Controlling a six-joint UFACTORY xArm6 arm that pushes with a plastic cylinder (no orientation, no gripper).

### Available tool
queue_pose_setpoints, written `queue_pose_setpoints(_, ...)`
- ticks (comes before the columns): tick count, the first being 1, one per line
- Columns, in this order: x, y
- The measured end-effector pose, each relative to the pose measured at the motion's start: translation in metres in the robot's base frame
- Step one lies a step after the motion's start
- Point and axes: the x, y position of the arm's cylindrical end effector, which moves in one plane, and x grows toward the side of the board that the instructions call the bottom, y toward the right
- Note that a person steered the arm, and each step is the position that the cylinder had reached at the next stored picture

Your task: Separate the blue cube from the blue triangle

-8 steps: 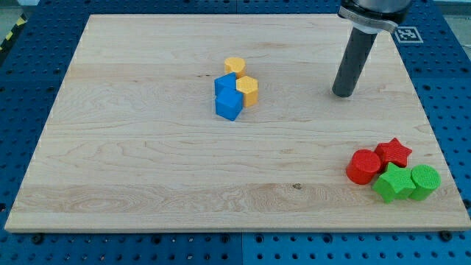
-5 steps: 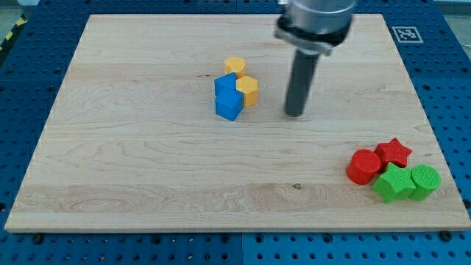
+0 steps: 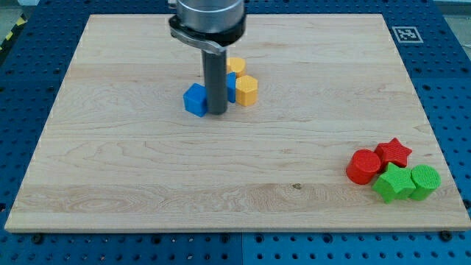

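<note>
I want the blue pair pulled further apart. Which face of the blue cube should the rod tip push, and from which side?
Push the blue cube's right-hand face, coming from the view's right: my tip already stands there, between it and the blue triangle, so pushing left should widen the gap.

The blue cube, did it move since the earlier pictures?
Yes. The blue cube slid toward the view's left, away from the orange blocks; my tip now stands at its right.

A pale wooden board (image 3: 147, 184) lies on a blue perforated table (image 3: 22, 81). A black-and-white marker tag (image 3: 407, 34) sits by the board's top right corner. Yellow-black striped tape (image 3: 9, 35) shows at the view's top left.
</note>
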Motion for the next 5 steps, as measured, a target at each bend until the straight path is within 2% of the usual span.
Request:
queue_pose_setpoints(1,-0.014,-0.029)
queue_pose_setpoints(3,-0.015,-0.115)
queue_pose_setpoints(4,-0.019,-0.128)
queue_pose_setpoints(5,-0.019,-0.100)
